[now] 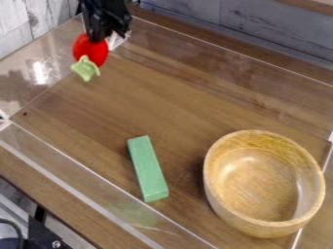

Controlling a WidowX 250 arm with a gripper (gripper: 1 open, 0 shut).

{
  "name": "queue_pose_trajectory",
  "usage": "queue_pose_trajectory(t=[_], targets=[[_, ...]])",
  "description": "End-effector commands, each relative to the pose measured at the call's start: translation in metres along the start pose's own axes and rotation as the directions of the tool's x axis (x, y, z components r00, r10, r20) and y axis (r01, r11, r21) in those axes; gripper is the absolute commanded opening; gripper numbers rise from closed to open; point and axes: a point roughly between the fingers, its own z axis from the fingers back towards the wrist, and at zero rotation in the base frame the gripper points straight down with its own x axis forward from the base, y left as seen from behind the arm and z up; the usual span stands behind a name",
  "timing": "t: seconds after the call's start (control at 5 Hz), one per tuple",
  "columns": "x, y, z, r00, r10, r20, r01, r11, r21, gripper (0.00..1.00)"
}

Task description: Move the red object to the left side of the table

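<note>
A long green rectangular block (147, 168) is lying flat at the near centre of the dark brown wood-grain table (196, 97), angled slightly, while a round light wooden bowl (266, 182) is sitting empty at the near right, just inside the low clear acrylic wall (53, 160) that is fencing in the tabletop. Neither is being touched, and both are resting well apart from the action. Beyond them a bare stretch of wood is opening toward the far left corner, where the black robot gripper (101, 31) is reaching down from above, its jaws pinched narrow on the top of the small rounded bright-red toy fruit (90, 48). The fruit is hanging under the fingers with its light-green leaf end (86, 68) pointing down toward the wood, apparently just clear of the surface, though contact cannot be ruled out. Holding it from above is keeping the fruit steady and leaving the underside free for setting down. With the fruit already over the left side, the job appears nearly done, pending only a lowering and release.
</note>
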Motion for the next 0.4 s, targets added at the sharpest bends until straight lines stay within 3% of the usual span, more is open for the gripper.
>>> queue_pose_trajectory(t=[0.0, 0.2], targets=[[0.006, 0.011, 0.000, 0.997, 0.074, 0.014, -0.074, 0.997, 0.011, 0.00], [0.001, 0.009, -0.021, 0.997, 0.074, 0.011, -0.074, 0.997, -0.010, 0.00]])
